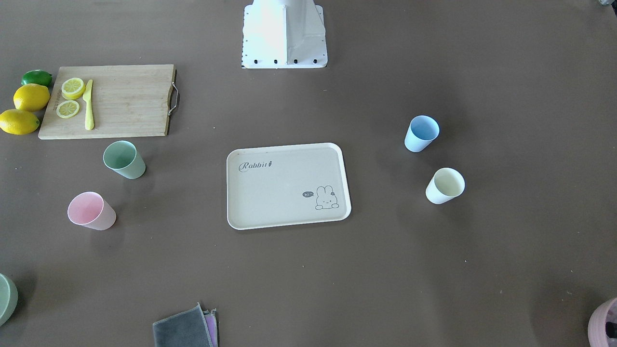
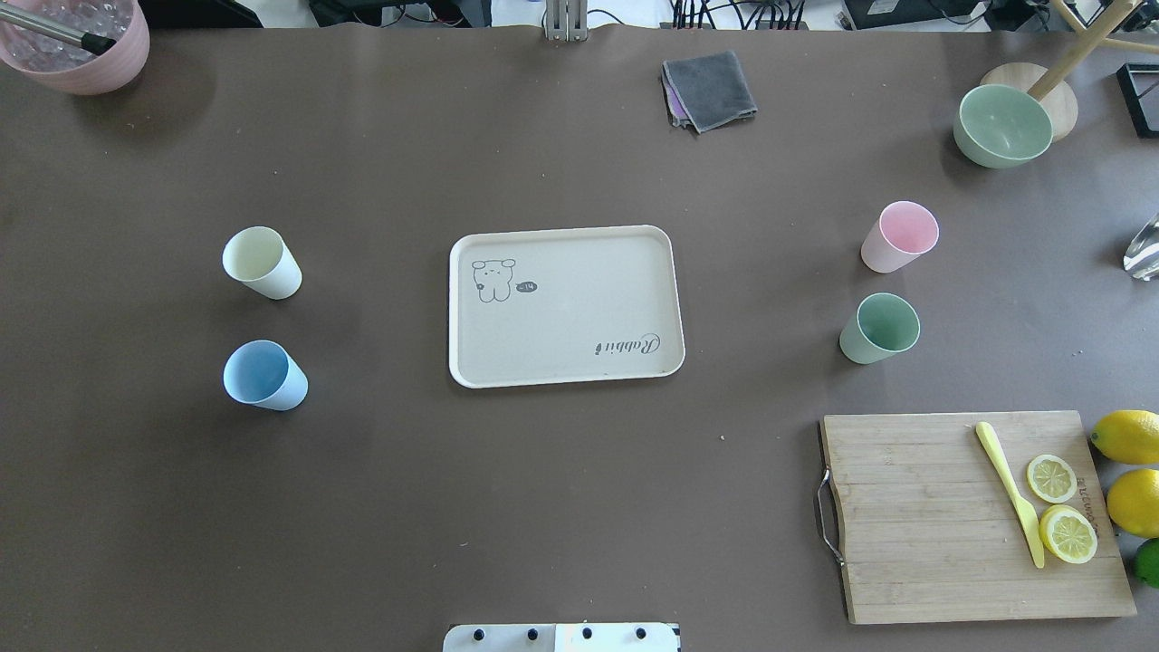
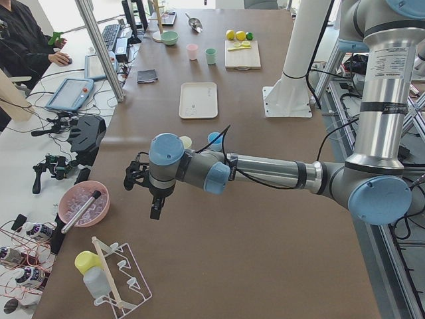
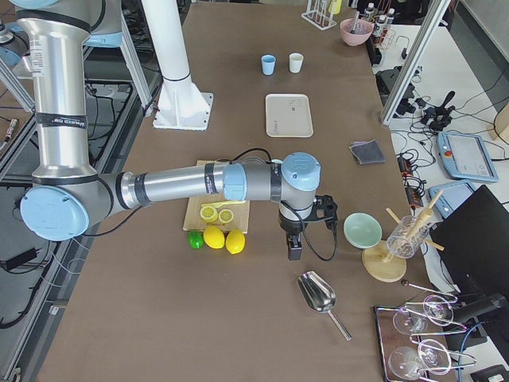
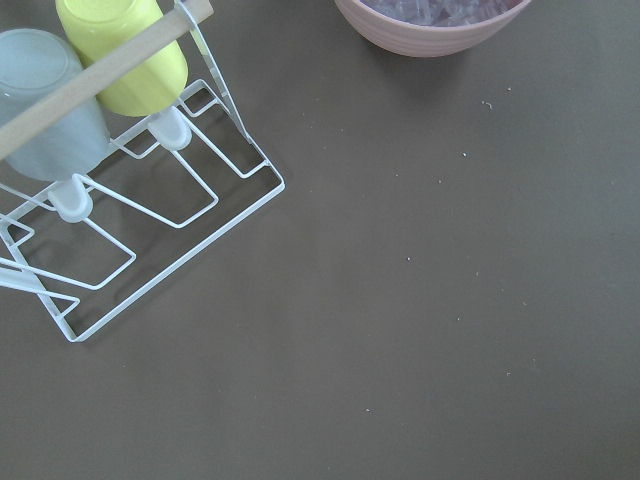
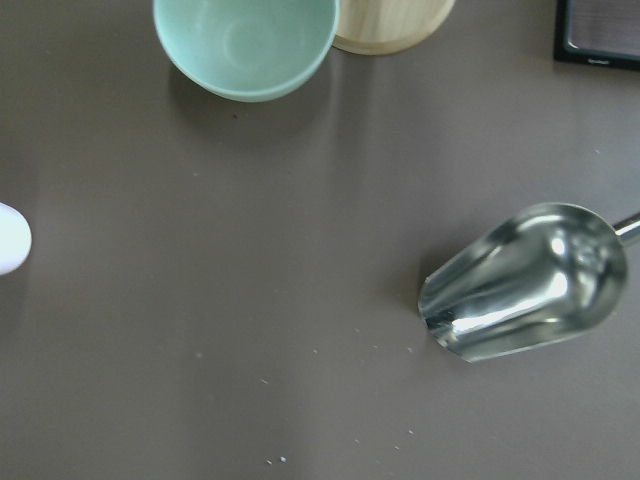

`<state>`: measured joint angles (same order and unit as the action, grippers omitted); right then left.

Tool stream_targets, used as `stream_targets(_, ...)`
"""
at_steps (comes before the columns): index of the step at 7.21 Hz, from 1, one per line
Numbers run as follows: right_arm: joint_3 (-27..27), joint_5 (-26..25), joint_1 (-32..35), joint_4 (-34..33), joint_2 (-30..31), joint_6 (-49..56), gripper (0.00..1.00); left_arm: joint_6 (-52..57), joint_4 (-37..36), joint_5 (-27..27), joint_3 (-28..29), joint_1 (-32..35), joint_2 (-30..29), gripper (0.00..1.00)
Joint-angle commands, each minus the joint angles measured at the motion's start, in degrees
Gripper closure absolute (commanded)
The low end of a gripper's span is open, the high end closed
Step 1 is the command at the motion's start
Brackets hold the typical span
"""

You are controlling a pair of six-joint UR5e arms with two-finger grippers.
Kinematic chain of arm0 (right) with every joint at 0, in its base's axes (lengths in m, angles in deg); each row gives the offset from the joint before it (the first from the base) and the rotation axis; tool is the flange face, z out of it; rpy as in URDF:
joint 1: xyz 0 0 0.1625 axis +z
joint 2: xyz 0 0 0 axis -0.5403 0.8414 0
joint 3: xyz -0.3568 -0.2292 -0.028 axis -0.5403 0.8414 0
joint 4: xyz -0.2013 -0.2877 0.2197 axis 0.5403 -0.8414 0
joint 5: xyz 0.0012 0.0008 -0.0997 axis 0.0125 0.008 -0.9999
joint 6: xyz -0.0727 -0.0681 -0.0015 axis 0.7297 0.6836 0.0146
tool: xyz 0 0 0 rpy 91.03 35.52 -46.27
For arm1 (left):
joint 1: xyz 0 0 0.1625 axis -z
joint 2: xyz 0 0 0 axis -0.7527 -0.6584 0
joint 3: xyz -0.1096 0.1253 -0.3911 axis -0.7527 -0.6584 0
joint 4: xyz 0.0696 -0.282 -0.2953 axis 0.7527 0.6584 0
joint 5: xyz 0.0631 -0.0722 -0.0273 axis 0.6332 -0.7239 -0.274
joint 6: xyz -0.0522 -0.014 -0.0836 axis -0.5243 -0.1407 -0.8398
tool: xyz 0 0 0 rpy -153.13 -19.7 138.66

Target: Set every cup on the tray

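Seen from overhead, a beige tray (image 2: 566, 306) lies flat in the middle of a brown table (image 2: 362, 507), with a rabbit drawing at its upper left and the word "Rabbit" upside down at its lower right. All four cups stand upright on the table, well apart from the tray. On the left of the frame the cream cup (image 2: 261, 263) stands above the blue cup (image 2: 264, 375). On the right the pink cup (image 2: 899, 236) stands above the green cup (image 2: 880, 328). At the lower right lies a wooden cutting board (image 2: 924, 516) holding two lemon slices (image 2: 1051, 478) and a yellow knife (image 2: 1008, 489). Two whole lemons (image 2: 1127, 436) and a lime (image 2: 1148, 561) lie just off its right edge. A folded grey cloth (image 2: 709, 89) lies at the top centre, a green bowl (image 2: 1003, 125) at the upper right, and a pink bowl (image 2: 77, 41) in the upper left corner. In the side view from the robot's left, the near arm reaches across the middle of the frame and the left claw (image 3: 155, 211) points down above the table near the pink bowl. I cannot tell whether its fingers are apart or together. In the opposite side view, the right claw (image 4: 294, 251) points down at the frame's centre, between the lemons and the green bowl, above a metal scoop (image 4: 318, 294). Its state cannot be told either.
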<state>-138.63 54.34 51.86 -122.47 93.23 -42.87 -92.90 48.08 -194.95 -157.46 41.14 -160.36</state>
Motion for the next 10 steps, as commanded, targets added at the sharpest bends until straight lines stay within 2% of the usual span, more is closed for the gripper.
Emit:
stream_targets(1,-0.46,0.64,-10.42,7.92,-2.96,-17.19,0.00,-6.67,3.29,-0.10,-1.32,-2.85,-1.33,0.02)
stream_targets(3,-5.79,-1.10,-17.38,8.02,-6.31,-30.01,0.00,-11.08,7.00,-0.01,-1.24,-4.96,-1.33,0.02)
stream_targets(4,-8.00,-4.16,-21.68,8.02,-6.23,-35.12,0.00,-11.71,7.01,-0.10,-1.32,-4.97,-1.33,0.02)
stream_targets(5,-8.19,-5.41,-25.46,8.36,-5.71,-36.83,0.00,-11.71,7.01,-0.10,-1.32,-4.97,-1.33,0.02)
stream_targets(7,-7.85,-11.19,-32.41,14.13,-4.22,-43.30,0.00,-11.71,7.01,-0.10,-1.41,-4.97,-1.33,0.02)
stream_targets(8,-6.80,-11.57,-33.84,17.30,-3.77,-44.92,0.00,-11.71,7.01,-0.10,-1.41,-4.97,-1.33,0.02)
stream_targets(10,-4.69,-12.01,-34.46,17.95,-3.59,-44.93,0.00,-11.71,7.01,-0.10,-1.41,-4.97,-1.33,0.02)
